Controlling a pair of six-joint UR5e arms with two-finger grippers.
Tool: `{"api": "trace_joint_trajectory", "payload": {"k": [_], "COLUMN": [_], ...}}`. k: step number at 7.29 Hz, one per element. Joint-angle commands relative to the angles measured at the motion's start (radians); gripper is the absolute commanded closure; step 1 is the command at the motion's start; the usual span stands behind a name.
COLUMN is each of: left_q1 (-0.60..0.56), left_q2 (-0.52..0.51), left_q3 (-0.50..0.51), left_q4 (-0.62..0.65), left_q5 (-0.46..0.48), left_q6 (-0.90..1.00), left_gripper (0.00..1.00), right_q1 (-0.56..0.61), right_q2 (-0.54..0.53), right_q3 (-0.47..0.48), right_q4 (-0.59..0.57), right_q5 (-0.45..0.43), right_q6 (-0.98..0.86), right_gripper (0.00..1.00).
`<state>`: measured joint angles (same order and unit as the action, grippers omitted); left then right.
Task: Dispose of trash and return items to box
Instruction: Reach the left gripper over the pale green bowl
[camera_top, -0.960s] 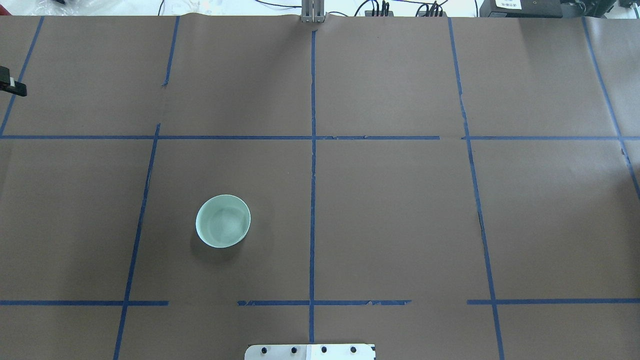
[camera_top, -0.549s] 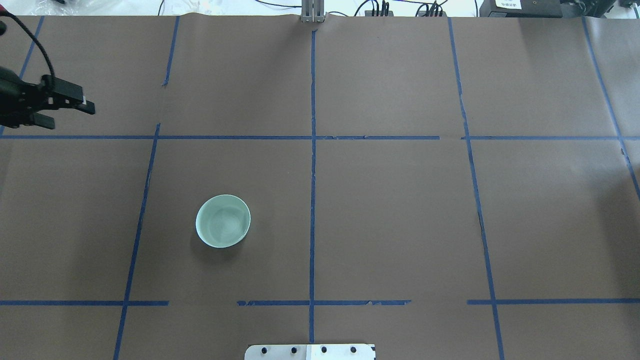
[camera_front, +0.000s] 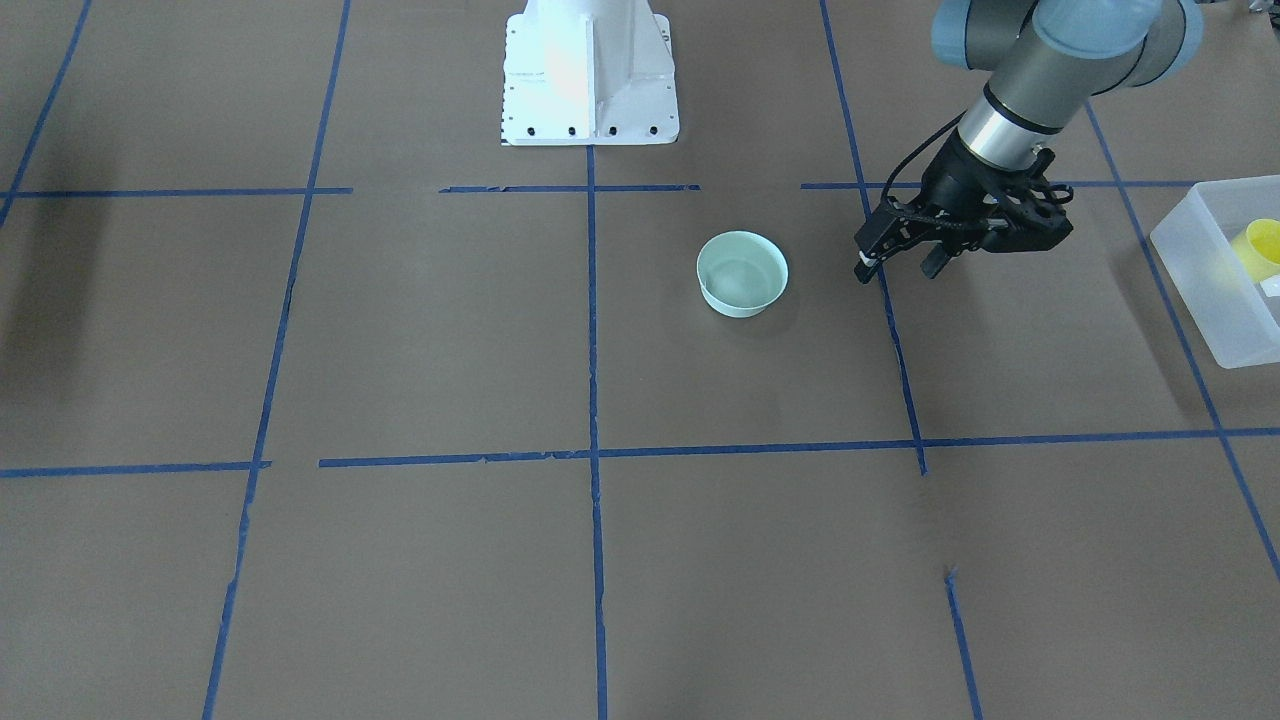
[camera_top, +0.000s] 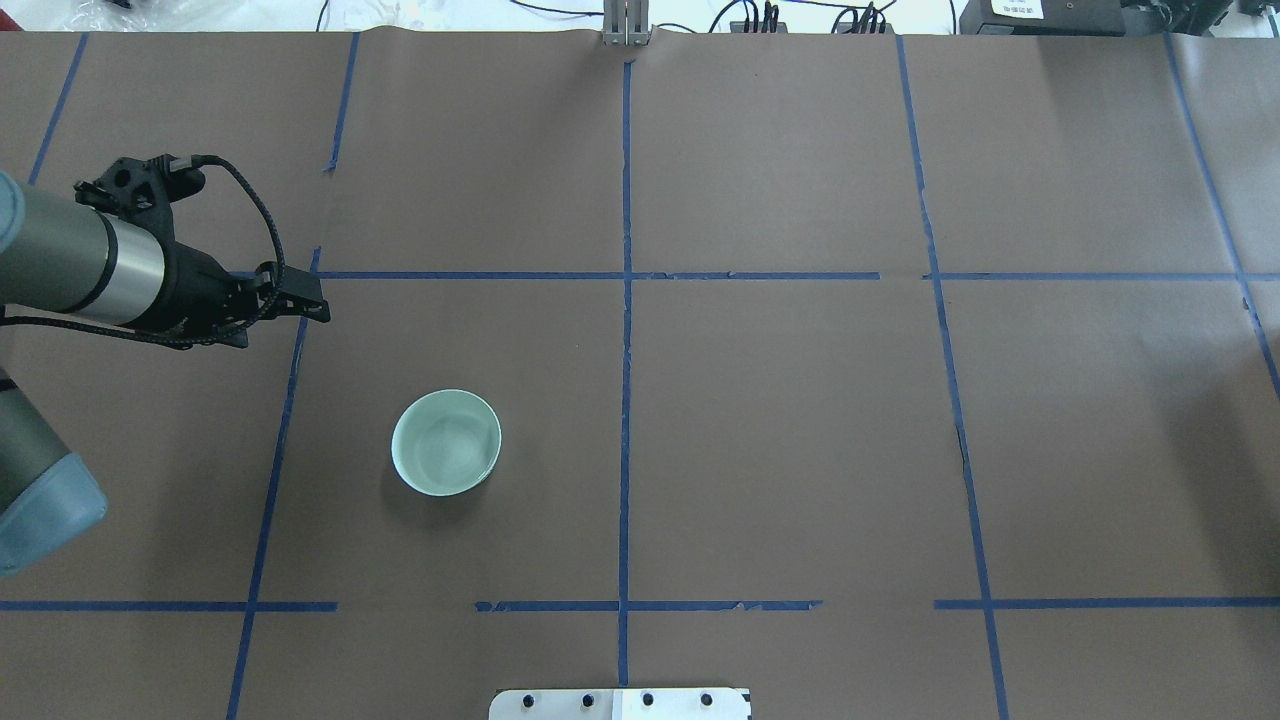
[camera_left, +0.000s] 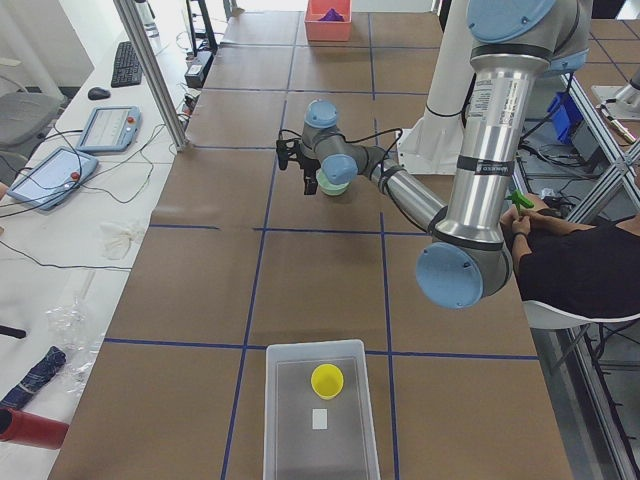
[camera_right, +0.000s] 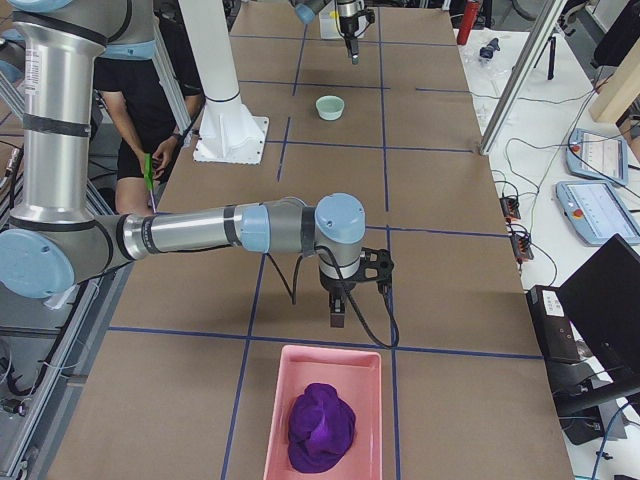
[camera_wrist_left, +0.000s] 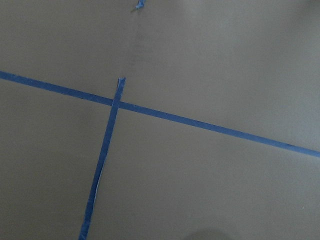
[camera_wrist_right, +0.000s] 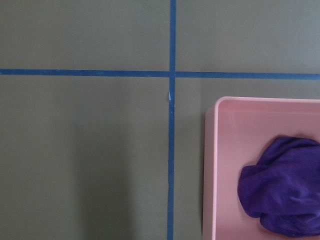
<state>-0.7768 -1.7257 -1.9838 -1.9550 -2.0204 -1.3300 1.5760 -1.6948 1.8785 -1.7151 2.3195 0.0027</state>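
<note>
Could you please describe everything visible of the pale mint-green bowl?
The pale mint-green round bowl is low, smooth and plain, plastic by its look. It stands upright and empty on the brown paper-covered table, within a blue-taped square. Only the table touches it; the open left gripper is apart from it.

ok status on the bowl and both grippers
Left gripper open, empty, short of the bowl. Right gripper over by pink tray, jaws open. Cup in box; bowl upright, untouched, nothing in the way.
</note>
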Motion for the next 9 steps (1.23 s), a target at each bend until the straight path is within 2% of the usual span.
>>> {"api": "trace_joint_trajectory", "payload": {"k": [1,3,5,7,9], "left_q1": [0.045,0.065,0.129,0.154,0.163], "left_q2": [-0.002,-0.002,-0.032,-0.06,-0.061], "left_q3": [0.003,0.013,0.057,0.1,0.1], "left_q4": [0.001,-0.001,0.002,0.002,0.002], "left_q5": [0.017,0.019,0.064,0.078,0.078], "left_q6": [-0.008,-0.008,-0.009,-0.009,-0.009], "left_gripper": [0.0,0.0,0.0,0.0,0.0], "right_q1": [-0.033,-0.033,-0.033,-0.03,-0.03], "right_q2": [0.075,0.173,0.201,0.184,0.159], "right_q3": [-0.01,-0.071,-0.133,-0.233,-0.285], "right_q4": [0.0,0.0,0.002,0.179,0.215], "right_q5": [0.0,0.004,0.021,0.058,0.063], "right_q6": [0.037,0.08,0.074,0.077,0.076], "right_gripper": [0.0,0.0,0.0,0.0,0.0]}}
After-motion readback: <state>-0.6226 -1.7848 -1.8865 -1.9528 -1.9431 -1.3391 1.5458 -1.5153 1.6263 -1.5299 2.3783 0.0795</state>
